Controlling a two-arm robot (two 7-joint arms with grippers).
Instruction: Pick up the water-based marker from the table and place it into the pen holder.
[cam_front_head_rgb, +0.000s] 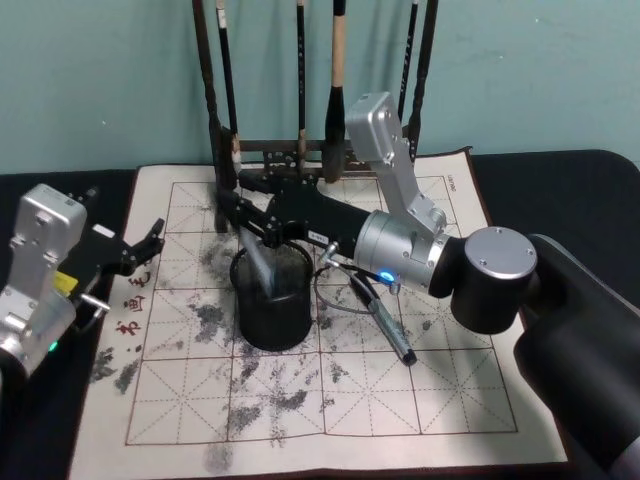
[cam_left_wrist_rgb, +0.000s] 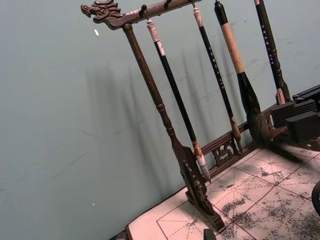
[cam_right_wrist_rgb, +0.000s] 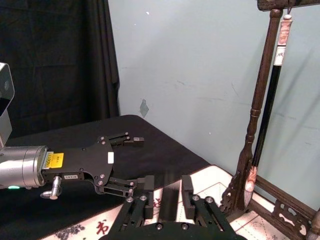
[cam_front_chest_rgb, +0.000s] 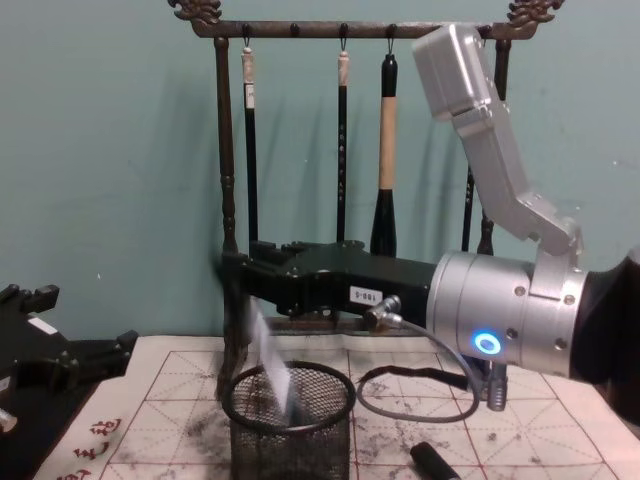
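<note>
Right gripper, fingers spread, above pen holder mid-mat; marker slanting into it, liable to bounce out or snag the fingers; left gripper spread, idle at left.

Item: pen holder, black mesh cup, upright on a felt mat with red grid lines and grey ink stains, over a dark tabletop.
Contents: water-based marker, pale grey, leaning inside the cup.
Just behind and above its rim: right hand, arm reaching in from the holder's right.
Right of it: a dark pen lying on the mat (a cable loop beside).
Left of it, well apart: left hand, fingers spread.
Behind: brush rack.
</note>
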